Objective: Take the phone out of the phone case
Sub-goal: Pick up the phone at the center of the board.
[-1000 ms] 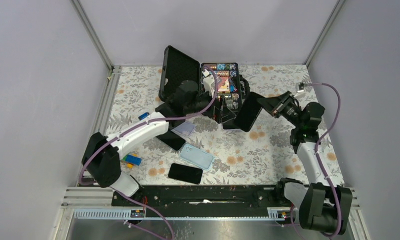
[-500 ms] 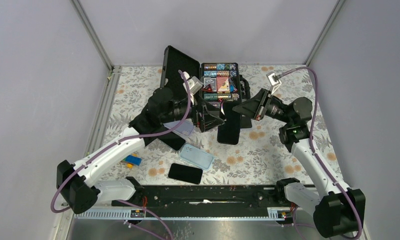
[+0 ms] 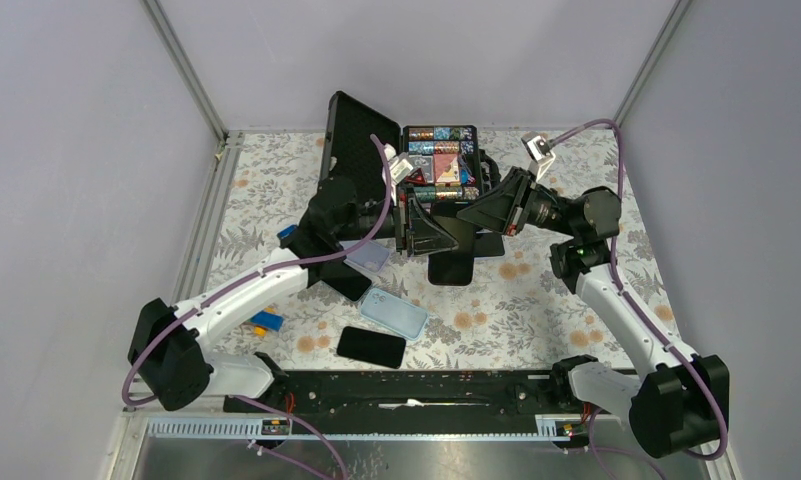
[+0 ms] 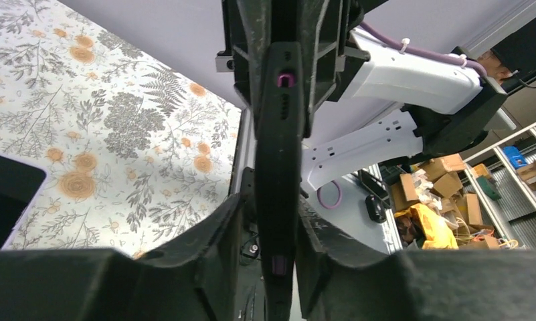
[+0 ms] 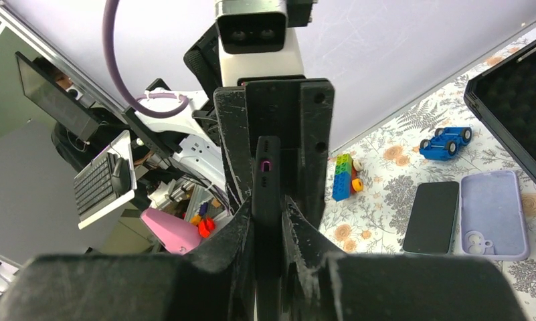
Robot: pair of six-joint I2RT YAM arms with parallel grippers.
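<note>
Both arms meet over mid-desk (image 3: pixel 546 300), in front of the open black box (image 3: pixel 439 160) with its lid raised.

Phone (image 3: pixel 452 264) sits in its dark phone case (image 4: pixel 278 167), held in the air clear of the floral cloth; lower end hangs toward the near side.

Left claw (image 3: pixel 438 236): fingers (image 4: pixel 215 247) pressed against both flat faces of the phone case; pinching it edge-on in the wrist view.

Right claw (image 3: pixel 473 214): pinching the same phone case at the opposite end; fingers (image 5: pixel 298 234) tight on either face; a purple-lined port opening shows on the narrow edge.

On the desk below: lilac case (image 5: pixel 490 214) lying beside a bare dark phone (image 5: pixel 433 215); light blue case (image 3: pixel 394 313); another black phone (image 3: pixel 371 346) near the front rail; blue toy car (image 5: pixel 444 141) and coloured bricks (image 5: pixel 345 176) at the left side.
</note>
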